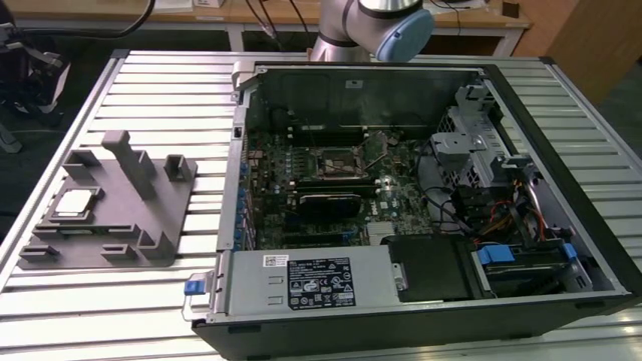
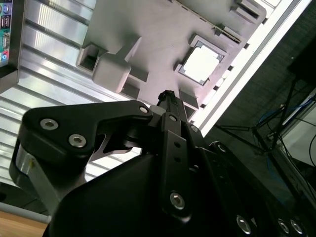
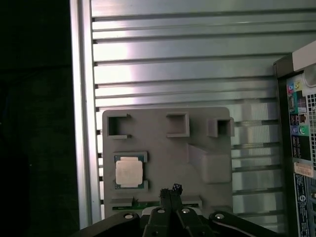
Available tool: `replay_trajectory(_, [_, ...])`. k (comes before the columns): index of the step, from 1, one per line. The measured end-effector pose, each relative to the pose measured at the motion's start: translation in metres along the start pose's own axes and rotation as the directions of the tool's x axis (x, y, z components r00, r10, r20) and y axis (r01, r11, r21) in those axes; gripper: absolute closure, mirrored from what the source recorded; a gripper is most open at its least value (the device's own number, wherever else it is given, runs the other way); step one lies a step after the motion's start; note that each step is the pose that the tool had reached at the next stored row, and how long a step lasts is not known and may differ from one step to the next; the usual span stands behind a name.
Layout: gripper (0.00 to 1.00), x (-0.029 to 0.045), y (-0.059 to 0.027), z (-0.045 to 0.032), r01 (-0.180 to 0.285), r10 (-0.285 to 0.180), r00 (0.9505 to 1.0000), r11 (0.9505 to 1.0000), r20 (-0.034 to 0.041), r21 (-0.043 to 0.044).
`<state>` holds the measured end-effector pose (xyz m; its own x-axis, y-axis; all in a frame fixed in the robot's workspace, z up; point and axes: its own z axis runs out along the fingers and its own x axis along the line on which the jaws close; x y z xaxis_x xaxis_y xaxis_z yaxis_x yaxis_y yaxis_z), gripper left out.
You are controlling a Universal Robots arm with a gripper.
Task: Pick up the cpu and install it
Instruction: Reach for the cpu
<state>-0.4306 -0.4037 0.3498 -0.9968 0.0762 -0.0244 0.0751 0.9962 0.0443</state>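
Observation:
The cpu [image 1: 75, 203], a small silver square chip, lies flat in a recess of the grey moulded tray [image 1: 150, 214] on the exterior view's left. In both wrist views it shows from above as a bright square [image 3: 129, 172] [image 2: 201, 63] in the tray [image 3: 163, 128] [image 2: 148, 29]. My gripper [image 3: 170, 189] [image 2: 167, 95] hangs well above the tray, off to one side of the cpu and apart from it. Its fingertips stand together with nothing between them. The dark square socket [image 1: 339, 162] sits on the motherboard inside the open computer case.
The open computer case [image 1: 422, 188] lies on the slatted metal table [image 1: 171, 90], right of the tray; its rear panel [image 3: 298, 123] shows in the first wrist view. Upright posts [image 1: 125, 158] rise from the tray. The arm's base [image 1: 371, 30] stands behind the case.

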Motion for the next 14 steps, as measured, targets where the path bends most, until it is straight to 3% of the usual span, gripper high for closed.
replay_trajectory(14, [0.89,0.0011,-0.0108,0.0197,0.000,0.000,1.0000,1.0000,0.0001,-0.0002])
